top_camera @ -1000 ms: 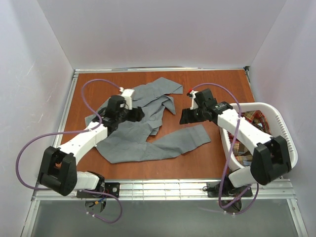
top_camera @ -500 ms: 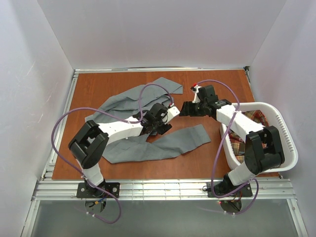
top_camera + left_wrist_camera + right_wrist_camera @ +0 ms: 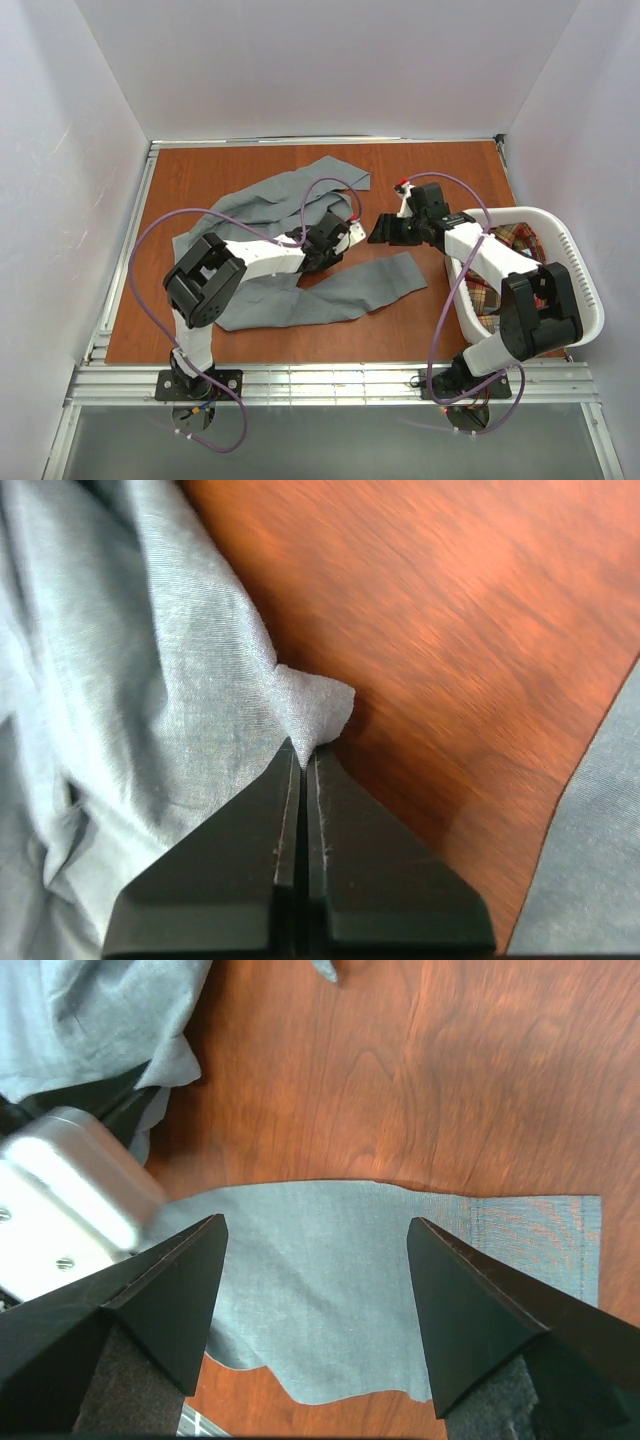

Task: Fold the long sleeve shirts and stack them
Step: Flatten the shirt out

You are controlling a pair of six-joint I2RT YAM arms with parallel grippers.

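Observation:
The mid-grey long sleeve shirt [image 3: 270,200] lies crumpled across the middle of the table, one sleeve [image 3: 350,290] stretched toward the front right. My left gripper [image 3: 350,232] is at the shirt's right edge; in the left wrist view it [image 3: 305,752] is shut on a small corner of the grey cloth [image 3: 315,705]. My right gripper [image 3: 378,231] hovers just to the right of it, open; in the right wrist view it [image 3: 315,1225] hangs empty above the grey sleeve [image 3: 380,1290]. The plaid shirt [image 3: 512,242] lies in the basket.
A white slotted laundry basket [image 3: 578,262] stands at the right edge of the brown table [image 3: 200,170]. White walls close in the back and both sides. Purple cables loop over both arms. The left gripper's body [image 3: 70,1190] shows close beside my right fingers.
My left gripper has swung right across the shirt to its right edge and shut on a corner of grey cloth. The right gripper has shifted slightly and stayed open.

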